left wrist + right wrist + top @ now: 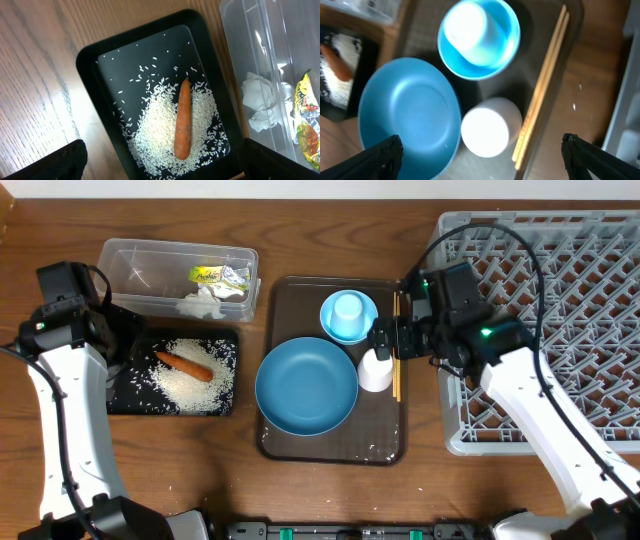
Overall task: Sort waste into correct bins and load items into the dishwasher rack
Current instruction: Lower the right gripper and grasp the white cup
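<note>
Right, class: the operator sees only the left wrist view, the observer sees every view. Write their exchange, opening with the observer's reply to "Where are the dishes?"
Observer: On the brown tray, right of the black tray: bowl, saucer with the blue cup on it, white cup, chopsticks.
Operator: Anything in the rack?
Observer: No dishes that I can see in the rack.
Operator: Where's the right gripper?
Observer: The right gripper is open, above the white cup and chopsticks.
</note>
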Controlling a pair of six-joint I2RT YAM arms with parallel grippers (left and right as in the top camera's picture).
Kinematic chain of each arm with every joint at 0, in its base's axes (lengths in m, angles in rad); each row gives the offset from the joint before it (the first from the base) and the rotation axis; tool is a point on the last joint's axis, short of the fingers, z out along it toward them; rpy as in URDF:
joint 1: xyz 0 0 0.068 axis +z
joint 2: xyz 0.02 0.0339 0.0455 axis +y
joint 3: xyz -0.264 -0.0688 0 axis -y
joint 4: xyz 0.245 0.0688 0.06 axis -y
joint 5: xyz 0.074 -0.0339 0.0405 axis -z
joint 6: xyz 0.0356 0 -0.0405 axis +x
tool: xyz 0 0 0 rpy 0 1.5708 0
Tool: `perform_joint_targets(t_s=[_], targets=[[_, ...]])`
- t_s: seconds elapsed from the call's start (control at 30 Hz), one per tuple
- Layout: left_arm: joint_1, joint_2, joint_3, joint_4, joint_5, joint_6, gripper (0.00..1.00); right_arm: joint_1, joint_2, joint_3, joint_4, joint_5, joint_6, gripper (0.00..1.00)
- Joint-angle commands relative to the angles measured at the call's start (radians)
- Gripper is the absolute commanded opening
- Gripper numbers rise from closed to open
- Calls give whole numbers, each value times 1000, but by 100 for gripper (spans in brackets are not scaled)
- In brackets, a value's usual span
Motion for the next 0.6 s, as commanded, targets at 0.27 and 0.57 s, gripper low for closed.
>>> perform_joint_targets(t_s=[0.27, 0.57], targets=[[4, 8, 1, -6, -12, 2, 98, 125, 60, 11, -11, 181, 50, 98], [4, 8, 1, -6, -12, 2, 98, 175, 179, 11, -10, 288, 135, 99]])
